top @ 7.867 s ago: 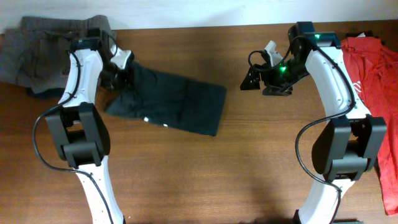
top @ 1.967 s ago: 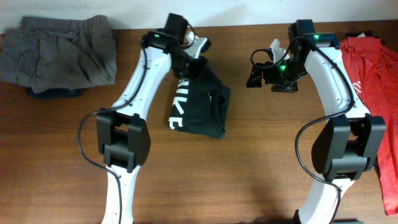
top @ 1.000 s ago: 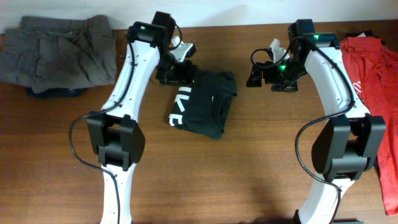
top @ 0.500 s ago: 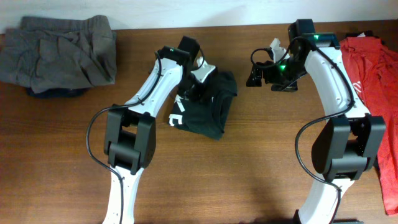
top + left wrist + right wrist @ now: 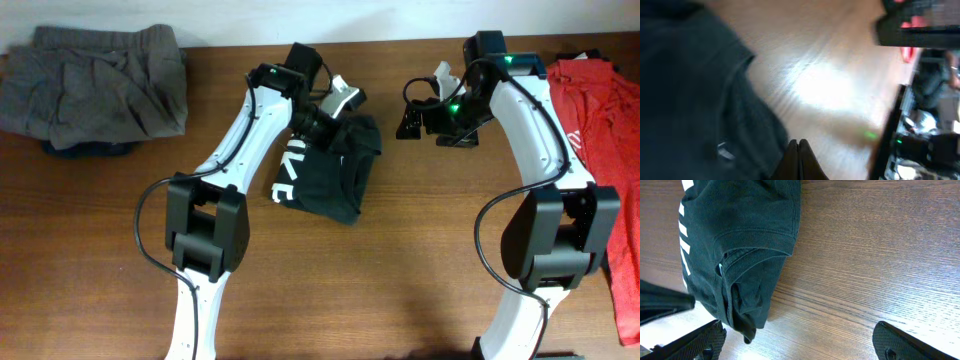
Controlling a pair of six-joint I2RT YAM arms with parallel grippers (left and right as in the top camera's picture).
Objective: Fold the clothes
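Observation:
A black T-shirt (image 5: 325,172) with white lettering lies folded into a small bundle in the middle of the table. The right wrist view shows the black T-shirt (image 5: 740,240) with its folds and plain hems. My left gripper (image 5: 322,125) hovers over the shirt's upper right part. In the left wrist view the left gripper (image 5: 798,150) is shut, its tips pressed together beside the dark cloth (image 5: 690,100), with no fabric seen between them. My right gripper (image 5: 425,137) stands open to the right of the shirt, apart from it; the right gripper (image 5: 797,340) has only bare wood between its fingers.
A grey garment (image 5: 90,85) lies crumpled at the back left corner. A red T-shirt (image 5: 600,100) lies along the right edge, behind the right arm. Bare wooden table (image 5: 330,290) stretches across the front.
My left gripper has swung right from the shirt's upper left to over its upper right part, and its jaws have shut. The right arm has not moved.

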